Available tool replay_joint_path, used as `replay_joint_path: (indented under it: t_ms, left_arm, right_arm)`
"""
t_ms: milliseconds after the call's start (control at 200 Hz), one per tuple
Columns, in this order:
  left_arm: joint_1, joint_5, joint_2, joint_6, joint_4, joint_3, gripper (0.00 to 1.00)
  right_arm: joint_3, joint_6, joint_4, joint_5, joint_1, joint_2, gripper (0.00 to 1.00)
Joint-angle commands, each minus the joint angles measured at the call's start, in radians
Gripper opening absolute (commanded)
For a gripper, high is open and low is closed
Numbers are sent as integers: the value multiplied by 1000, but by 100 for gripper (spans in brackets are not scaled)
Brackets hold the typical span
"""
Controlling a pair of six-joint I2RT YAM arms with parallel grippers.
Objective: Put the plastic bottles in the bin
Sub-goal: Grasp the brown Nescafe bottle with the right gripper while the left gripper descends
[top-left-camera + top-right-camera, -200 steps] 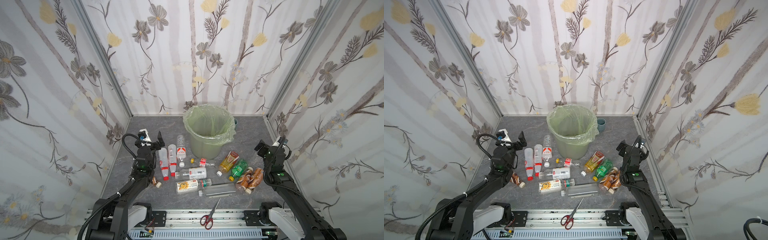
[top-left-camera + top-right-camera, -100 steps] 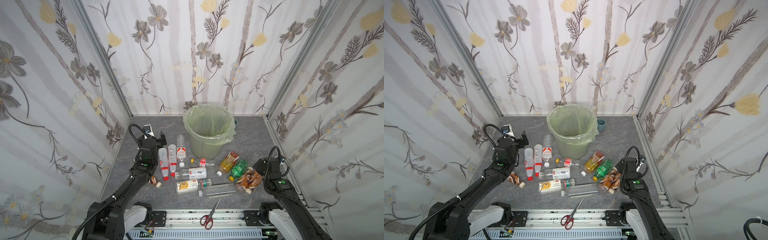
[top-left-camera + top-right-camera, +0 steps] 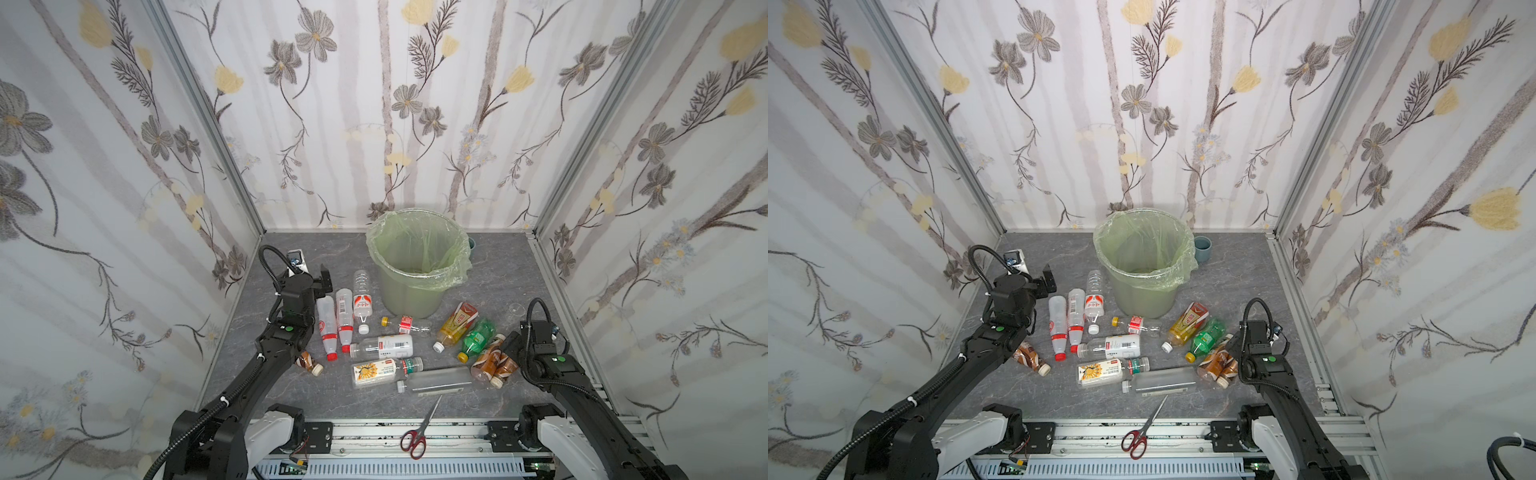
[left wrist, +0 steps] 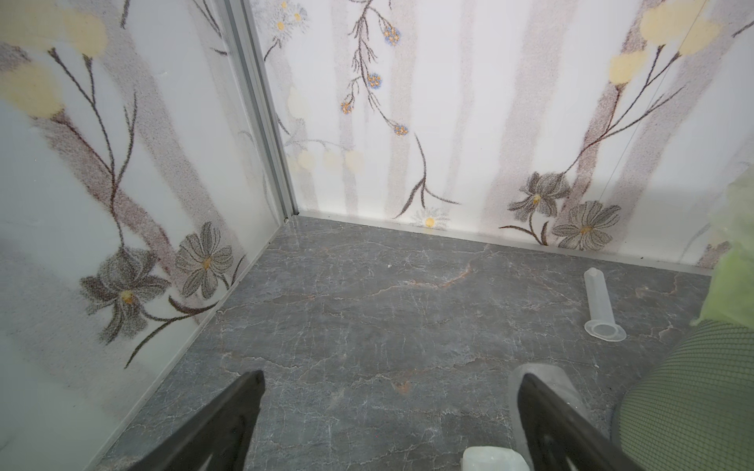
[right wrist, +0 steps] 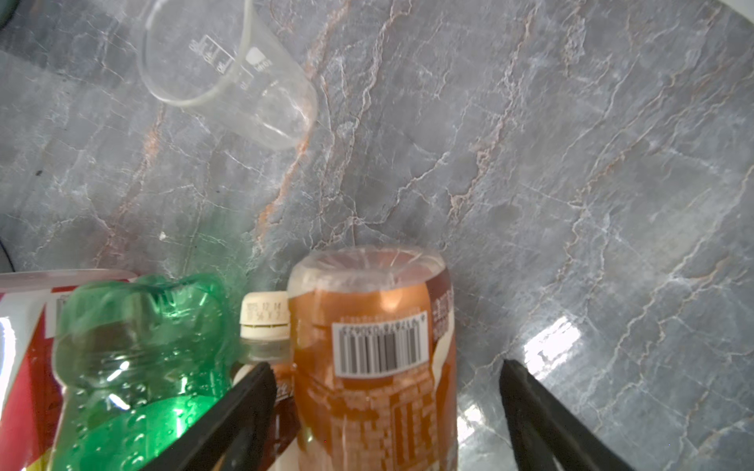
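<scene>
All to do: some 12 plastic bottles (image 3: 382, 345) lie on their sides across the grey marble-patterned desk (image 3: 498, 266), spread in front of the bin (image 3: 409, 297). In both top views the bin's pale green liner (image 3: 1144, 245) looks empty.

The right gripper (image 5: 383, 365) is down at the right end of the spread. Its jaws stand apart on either side of a brown-labelled bottle (image 5: 367, 310) and are not clamped, since bare desk shows between the bottle and 1 jaw. A green bottle (image 5: 134, 367) lies just beside it.

The left gripper (image 4: 391, 376) hangs low near the desk's left rear, jaws wide apart and holding nothing, just beside 2 red-capped clear bottles (image 3: 326, 328).

By the look of it, 0 of the 12 are binned and the 1st pick is being lined up on the right, so the whole lot is left to move. The red-handled scissors (image 3: 415, 438) at the front edge and a clear beaker (image 5: 228, 81) on the desk are no part of the job.
</scene>
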Motion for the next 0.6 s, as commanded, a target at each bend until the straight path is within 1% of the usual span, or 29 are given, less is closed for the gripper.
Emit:
replay_joint_path:
  t_ms: [0, 95, 170, 265, 480, 595]
  left_arm:
    - [0, -12, -2, 17, -5, 11, 100]
    - [2, -7, 5, 22, -6, 12, 100]
    - [2, -6, 12, 24, -9, 15, 100]
    - [3, -5, 18, 27, -12, 17, 100]
    - [10, 19, 30, 19, -32, 28, 100]
    - [11, 27, 33, 18, -39, 32, 100]
  right_arm:
    - [-3, 15, 33, 3, -1, 20, 85]
    - [-4, 15, 49, 9, -1, 50, 81]
    - [-6, 8, 67, -2, -1, 77, 81]
    - [-8, -1, 91, 0, -3, 101, 78]
    - [-14, -15, 125, 9, -12, 132, 67]
    - [-25, -25, 148, 10, -20, 140, 60]
